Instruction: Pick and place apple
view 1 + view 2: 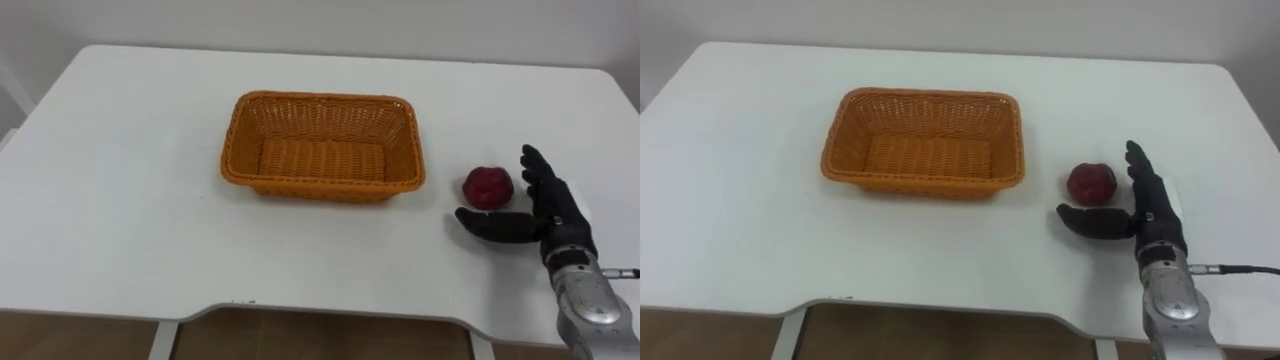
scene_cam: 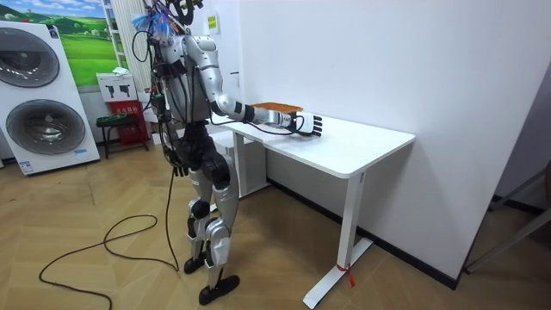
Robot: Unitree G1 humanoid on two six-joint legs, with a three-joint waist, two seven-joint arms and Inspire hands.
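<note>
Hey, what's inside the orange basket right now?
Nothing: the basket shows a bare woven floor, though its near wall may hide a thin strip. The apple lies outside on the table, beside the open right hand.

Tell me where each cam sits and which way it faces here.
Left eye view: on the head, looking down at the white table, orange basket, apple; open right hand shows lower right.
Right eye view: same pose, shifted slightly sideways; same hand and forearm.
Room view: stands off in the room, side-on; whole robot standing at the table, right arm out.
Shared: table, basket, right hand in all three.
</note>
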